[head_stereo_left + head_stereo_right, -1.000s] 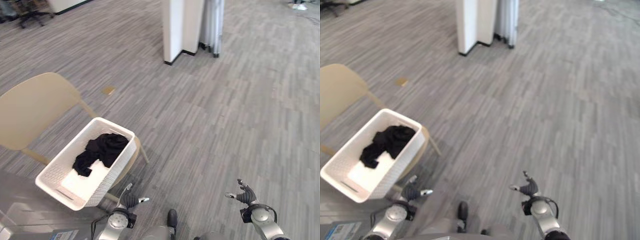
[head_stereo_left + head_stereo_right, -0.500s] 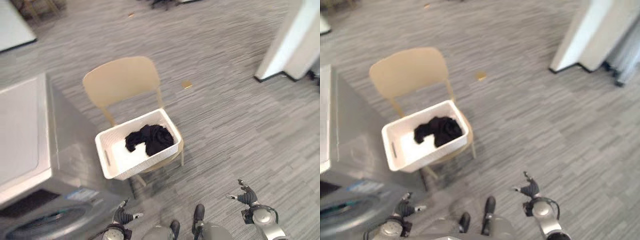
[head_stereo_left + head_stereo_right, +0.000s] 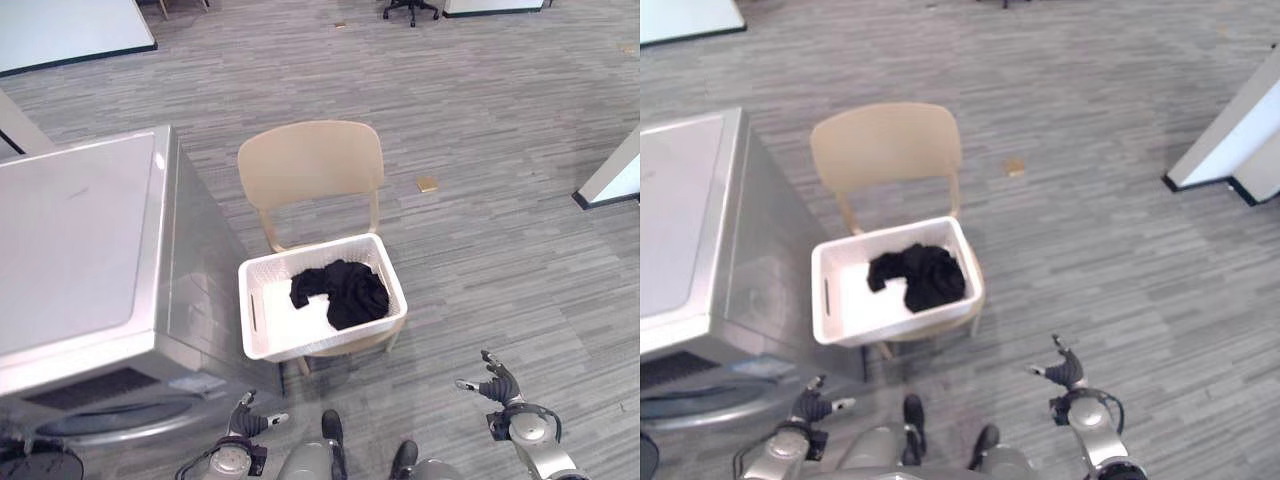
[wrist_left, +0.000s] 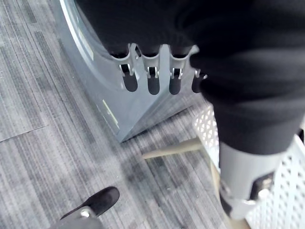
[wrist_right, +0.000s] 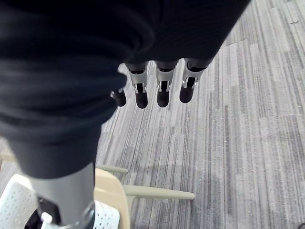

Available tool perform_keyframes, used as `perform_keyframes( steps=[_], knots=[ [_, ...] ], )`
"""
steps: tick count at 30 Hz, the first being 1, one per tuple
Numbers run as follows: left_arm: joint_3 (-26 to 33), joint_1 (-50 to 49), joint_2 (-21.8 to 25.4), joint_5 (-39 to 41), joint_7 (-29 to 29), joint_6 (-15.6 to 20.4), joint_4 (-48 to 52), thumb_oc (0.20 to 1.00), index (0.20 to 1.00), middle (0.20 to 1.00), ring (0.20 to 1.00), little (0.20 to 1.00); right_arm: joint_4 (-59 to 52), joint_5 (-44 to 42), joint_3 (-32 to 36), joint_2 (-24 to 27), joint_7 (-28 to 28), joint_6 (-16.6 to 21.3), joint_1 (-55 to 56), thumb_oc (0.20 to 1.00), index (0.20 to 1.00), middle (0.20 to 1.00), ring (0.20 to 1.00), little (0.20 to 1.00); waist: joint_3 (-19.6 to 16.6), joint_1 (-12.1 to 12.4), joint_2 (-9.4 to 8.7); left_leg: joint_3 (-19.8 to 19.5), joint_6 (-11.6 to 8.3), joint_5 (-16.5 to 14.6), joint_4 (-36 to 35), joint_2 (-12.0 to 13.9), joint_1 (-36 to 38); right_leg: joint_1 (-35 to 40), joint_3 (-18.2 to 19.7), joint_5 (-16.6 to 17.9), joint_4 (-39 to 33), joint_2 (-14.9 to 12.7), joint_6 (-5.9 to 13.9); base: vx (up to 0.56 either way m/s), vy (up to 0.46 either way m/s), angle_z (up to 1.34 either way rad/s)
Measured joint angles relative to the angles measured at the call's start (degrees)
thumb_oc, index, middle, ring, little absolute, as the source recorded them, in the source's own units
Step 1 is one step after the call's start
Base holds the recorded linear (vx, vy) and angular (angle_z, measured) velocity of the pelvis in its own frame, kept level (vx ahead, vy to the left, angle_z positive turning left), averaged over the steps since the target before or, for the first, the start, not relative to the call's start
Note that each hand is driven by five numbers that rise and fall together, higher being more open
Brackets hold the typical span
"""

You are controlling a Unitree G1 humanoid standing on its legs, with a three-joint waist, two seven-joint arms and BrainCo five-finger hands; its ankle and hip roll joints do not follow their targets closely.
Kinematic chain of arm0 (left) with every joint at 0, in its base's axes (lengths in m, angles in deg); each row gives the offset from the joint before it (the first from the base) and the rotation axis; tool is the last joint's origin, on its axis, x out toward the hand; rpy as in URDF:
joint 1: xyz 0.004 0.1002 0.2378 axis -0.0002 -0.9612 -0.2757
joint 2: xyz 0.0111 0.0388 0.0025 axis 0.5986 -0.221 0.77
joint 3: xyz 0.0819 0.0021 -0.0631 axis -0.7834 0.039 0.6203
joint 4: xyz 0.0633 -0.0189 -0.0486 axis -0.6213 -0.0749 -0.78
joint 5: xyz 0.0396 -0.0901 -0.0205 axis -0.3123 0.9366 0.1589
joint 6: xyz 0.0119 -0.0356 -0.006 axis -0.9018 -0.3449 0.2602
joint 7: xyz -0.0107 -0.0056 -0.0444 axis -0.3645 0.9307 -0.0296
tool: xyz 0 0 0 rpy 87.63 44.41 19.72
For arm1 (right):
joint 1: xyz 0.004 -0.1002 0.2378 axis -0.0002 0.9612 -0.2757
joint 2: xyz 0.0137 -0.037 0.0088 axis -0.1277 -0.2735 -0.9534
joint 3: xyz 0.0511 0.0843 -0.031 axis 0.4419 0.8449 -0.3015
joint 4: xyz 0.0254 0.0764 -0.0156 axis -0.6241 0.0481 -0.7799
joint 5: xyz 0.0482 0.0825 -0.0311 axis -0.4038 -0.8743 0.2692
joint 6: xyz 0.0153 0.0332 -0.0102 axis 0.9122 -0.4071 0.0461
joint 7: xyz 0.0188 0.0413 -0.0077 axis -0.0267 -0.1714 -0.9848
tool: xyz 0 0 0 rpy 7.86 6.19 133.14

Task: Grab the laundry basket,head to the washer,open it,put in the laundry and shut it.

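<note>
The laundry basket (image 3: 322,310) sits on the chair (image 3: 312,165), dark clothes (image 3: 342,291) inside, washer (image 3: 90,260) just beside. Left hand (image 3: 243,424) and right hand (image 3: 495,381) hang low, fingers relaxed, holding nothing. Grabbing's first: reach both basket rims.

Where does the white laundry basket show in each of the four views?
Left eye view: laundry basket sits on the chair, centre, right of the washer.
Right eye view: left of centre, on the same chair.
Left wrist view: a perforated white wall at one corner.
Right wrist view: a perforated white corner.
Shared landmark: the chair's tan legs.
</note>
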Motion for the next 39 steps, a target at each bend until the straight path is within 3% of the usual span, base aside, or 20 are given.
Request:
perform_keyframes(
  steps=[1,3,4,6,9,11,12,13,17,19,23,27,30,33,39],
  knots=[
    [0.21,0.02,-0.12,0.00,0.00,0.00,0.08,1.000,1.000,1.000,1.000,1.000,-0.59,0.28,0.07,0.21,0.11,-0.01,0.04,1.000,1.000,1.000,1.000,1.000,-0.12,-0.19,0.40,-0.23,0.42,0.98,-0.74,-0.46,1.15,-1.64,1.07,-0.80,4.53,-1.46,-0.03,0.18,0.046,0.34],
    [1.55,0.45,0.15,0.00,-0.21,0.01,0.33,1.000,1.000,1.000,1.000,1.000,-2.16,0.54,-0.19,0.35,-0.05,0.05,0.42,1.000,1.000,1.000,1.000,1.000,-0.26,-0.53,0.85,-3.75,1.61,0.73,-2.35,-1.45,2.92,-4.25,5.49,-2.00,9.32,-0.82,-0.11,0.19,0.015,0.57],
    [1.66,0.65,0.39,0.00,-0.06,-0.11,0.14,1.000,1.000,1.000,1.000,1.000,-3.68,2.03,-0.27,0.77,-0.12,0.02,0.15,1.000,1.000,1.000,1.000,1.000,-0.07,-0.65,1.59,-6.74,1.74,1.26,-4.04,-1.59,4.05,-4.65,8.15,-2.31,7.97,1.55,-0.41,0.09,-0.009,0.76],
    [1.60,0.69,0.72,-0.02,-0.12,-0.05,-0.11,1.000,1.000,1.000,1.000,1.000,-5.44,4.02,-0.26,1.75,-0.06,0.21,-0.09,1.000,1.000,1.000,1.000,1.000,0.11,-1.28,1.35,-10.08,1.23,2.15,-4.88,-2.08,5.36,-5.77,10.77,-2.07,4.24,3.79,-0.05,0.09,-0.044,1.11],
    [1.37,0.66,0.62,-0.15,-0.42,0.14,-0.75,1.000,1.000,1.000,1.000,1.000,-8.94,8.99,-3.50,6.30,0.12,0.36,-1.27,1.000,1.000,1.000,1.000,1.000,0.37,-0.81,1.20,-13.90,1.08,2.05,-4.89,-2.97,7.06,-8.10,15.64,-0.91,-0.68,5.49,1.14,0.07,-0.057,0.96],
    [1.33,0.70,1.45,-0.33,-1.04,0.57,-0.49,1.000,1.000,1.000,1.000,1.000,-14.60,14.23,-4.73,10.18,-0.16,0.47,-1.72,1.000,1.000,1.000,1.000,1.000,0.82,-0.32,0.07,-14.82,0.66,1.76,-5.18,-3.99,7.79,-8.19,16.45,4.51,-6.26,4.90,2.47,0.03,-0.069,0.74],
    [1.38,0.19,2.71,-0.75,-1.42,1.19,-0.33,1.000,1.000,1.000,1.000,1.000,-19.06,16.41,-4.85,11.87,-0.33,1.19,-1.67,1.000,1.000,1.000,1.000,1.000,0.77,-0.26,-1.91,-15.41,-0.04,1.26,-5.52,-5.35,8.27,-8.06,16.72,10.47,-8.46,3.59,2.45,0.02,-0.079,0.41],
    [1.70,-0.78,3.24,-0.82,-1.71,1.40,-0.72,1.000,1.000,1.000,1.000,1.000,-20.30,18.57,-5.63,12.58,-0.39,2.48,-4.27,1.000,1.000,1.000,1.000,1.000,0.81,0.33,-2.81,-15.52,-0.76,1.04,-5.82,-4.96,8.70,-7.50,16.42,14.17,-9.41,3.70,-0.22,0.03,-0.079,0.21],
    [1.88,-2.55,3.55,-1.12,-1.75,2.15,-0.65,1.000,1.000,1.000,1.000,1.000,-20.22,23.03,-12.60,14.59,-2.07,3.28,-10.62,1.000,1.000,1.000,1.000,1.000,0.56,2.26,-4.05,-16.06,-2.96,-0.33,-5.70,-2.87,7.12,-4.39,14.74,15.52,-17.21,6.07,0.31,0.01,-0.085,0.04],
    [1.90,-2.08,3.55,-1.17,-1.85,2.39,-0.66,1.000,1.000,1.000,1.000,1.000,-20.03,24.96,-15.80,14.29,-3.39,4.03,-12.20,1.000,1.000,1.000,1.000,1.000,0.66,3.78,-4.43,-17.13,-3.41,0.13,-5.13,-2.06,5.75,-4.54,13.44,15.65,-18.12,6.76,0.46,-0.01,-0.065,0.20],
    [1.64,-1.50,3.57,-1.25,-1.83,2.54,-0.54,1.000,1.000,1.000,1.000,1.000,-18.28,25.54,-21.06,14.08,-4.36,4.81,-16.48,1.000,1.000,1.000,1.000,1.000,0.67,4.33,-4.51,-19.14,-4.37,0.23,-4.87,-1.40,3.94,-4.95,10.86,15.70,-19.17,7.37,0.35,-0.05,-0.050,0.31],
    [0.73,-0.27,3.79,-1.06,-2.00,2.68,-0.47,1.000,1.000,1.000,1.000,1.000,-9.62,26.78,-26.37,12.80,-4.04,4.42,-22.95,1.000,1.000,1.000,1.000,1.000,1.22,6.19,-4.03,-21.93,-5.16,0.89,-3.73,-1.44,0.17,-6.77,8.04,15.79,-19.58,7.34,0.22,-0.13,-0.041,0.36],
    [-1.19,3.26,4.08,-0.65,-2.13,3.45,0.97,1.000,1.000,1.000,1.000,1.000,-0.79,27.36,-28.23,11.04,-3.88,3.61,-30.52,1.000,1.000,1.000,1.000,1.000,4.67,7.93,-3.30,-23.61,-5.73,1.78,-1.84,-1.80,-4.74,-11.13,6.57,16.36,-18.54,6.98,-0.56,-0.09,-0.018,0.33],
    [-2.11,5.57,4.18,0.06,-3.13,4.11,1.95,1.000,1.000,1.000,1.000,1.000,8.13,27.36,-29.48,10.92,-1.96,1.85,-37.99,1.000,1.000,1.000,1.000,1.000,8.82,10.11,-1.09,-25.27,-6.13,2.25,-0.64,-2.26,-8.19,-13.53,4.93,16.95,-18.20,6.58,-1.37,-0.13,0.006,0.26],
    [-4.98,9.16,4.72,4.21,-4.40,4.71,2.23,1.000,1.000,1.000,1.000,1.000,19.37,28.73,-33.83,10.39,2.10,-0.59,-46.46,1.000,1.000,1.000,1.000,1.000,12.54,12.26,0.20,-27.05,-6.71,2.78,1.25,-2.54,-15.23,-19.87,2.70,16.98,-15.62,5.88,-1.93,-0.07,-0.029,0.17]
  ],
)
